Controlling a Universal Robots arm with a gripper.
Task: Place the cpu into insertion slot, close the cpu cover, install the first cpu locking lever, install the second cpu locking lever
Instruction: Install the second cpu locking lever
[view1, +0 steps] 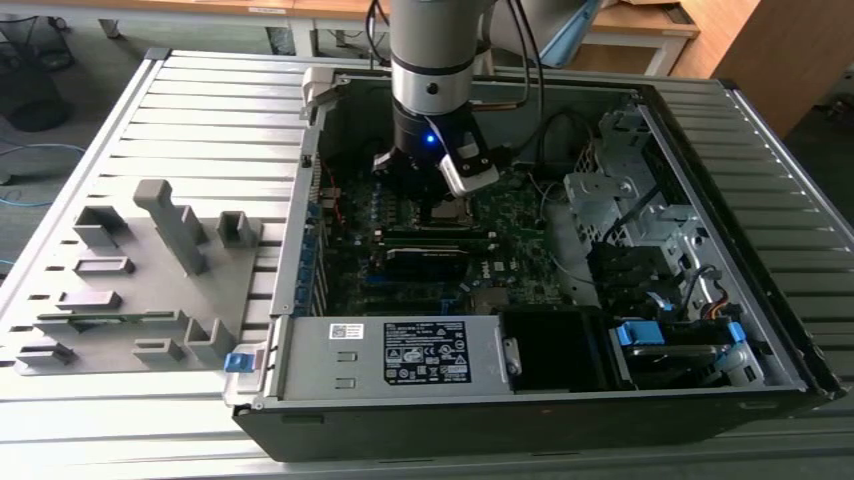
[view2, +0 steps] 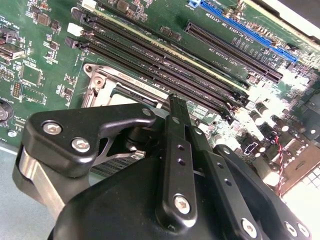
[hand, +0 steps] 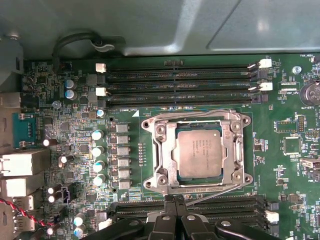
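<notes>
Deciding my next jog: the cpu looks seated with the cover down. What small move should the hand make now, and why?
Probably ease the hand down onto the thin lever just ahead of it. The cpu is seated and the cpu cover frames it flat, but that lever looks slanted, seemingly not yet latched.

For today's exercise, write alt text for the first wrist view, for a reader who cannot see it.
A silver-grey cpu sits in the insertion slot on a green motherboard, with the cpu cover framing it. Long black slots run past one side of the socket, and the gripper has its closed tips by the opposite side.
</notes>
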